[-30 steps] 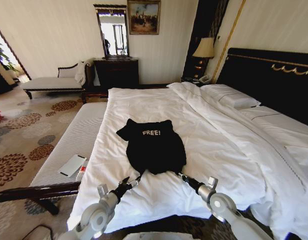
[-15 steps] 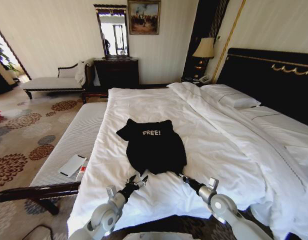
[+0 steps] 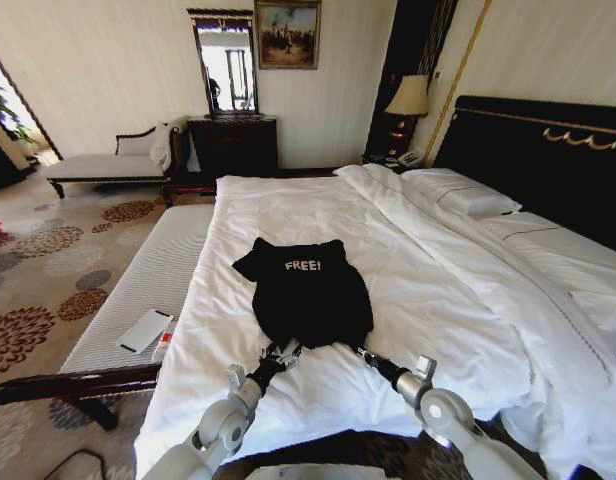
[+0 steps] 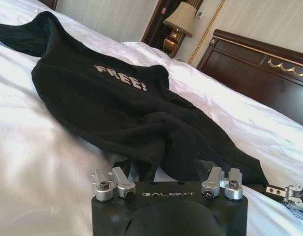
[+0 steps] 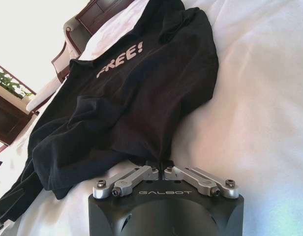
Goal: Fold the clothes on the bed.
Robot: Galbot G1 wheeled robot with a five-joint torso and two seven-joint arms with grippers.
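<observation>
Centrally on the bed (image 3: 458, 300) lay the T-shirt (image 3: 310, 295), soft, limp, probably light; its near hem suited pinching. Left gripper (image 3: 284, 351) stood spread at that hem; right gripper (image 3: 362, 352) was clamped on it.

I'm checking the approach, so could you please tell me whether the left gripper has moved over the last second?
Yes. The left gripper has advanced up the duvet toward the black T-shirt and now reaches its near hem.
</observation>
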